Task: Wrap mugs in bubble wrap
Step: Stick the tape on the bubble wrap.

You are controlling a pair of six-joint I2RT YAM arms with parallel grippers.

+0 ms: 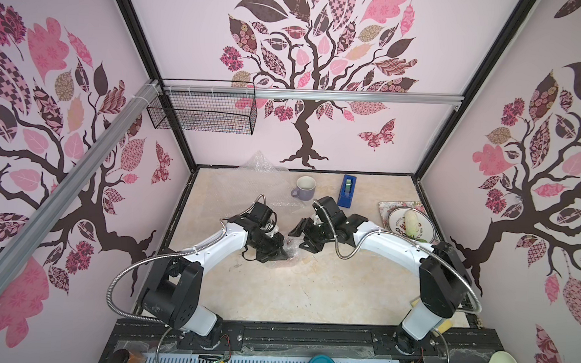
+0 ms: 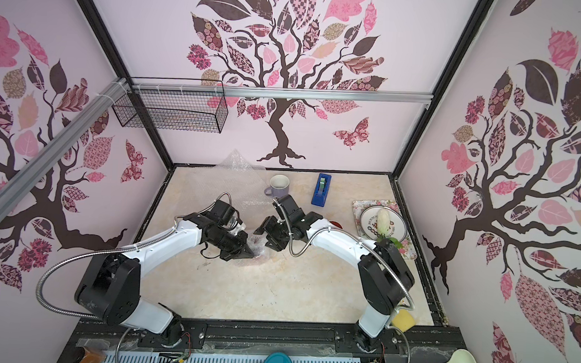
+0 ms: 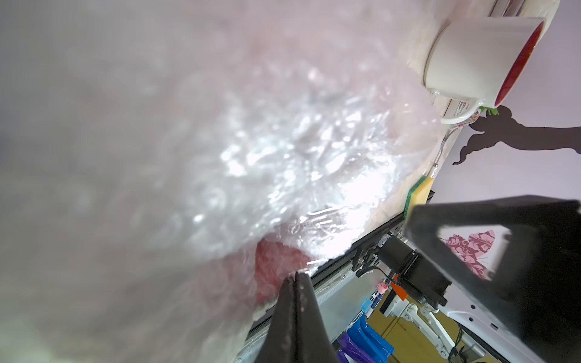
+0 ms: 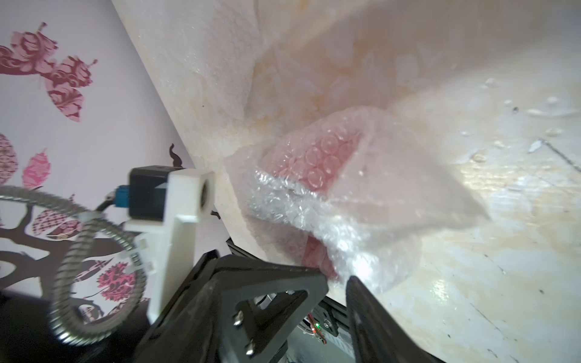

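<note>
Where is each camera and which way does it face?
Top views: high behind both arms, looking down on the table and lavender mug.
Left wrist: behind the shut left gripper, facing the bubble-wrapped red mug; white mug beyond.
Right wrist: behind the open right gripper, facing it from the opposite side.
Shared: both wrists see the red mug.

Your marbled table [image 1: 311, 286] carries bubble wrap [image 1: 234, 189] far left, lavender mug [image 1: 305, 188], tape dispenser [image 1: 347, 191], tray [image 1: 388, 207] right.
</note>
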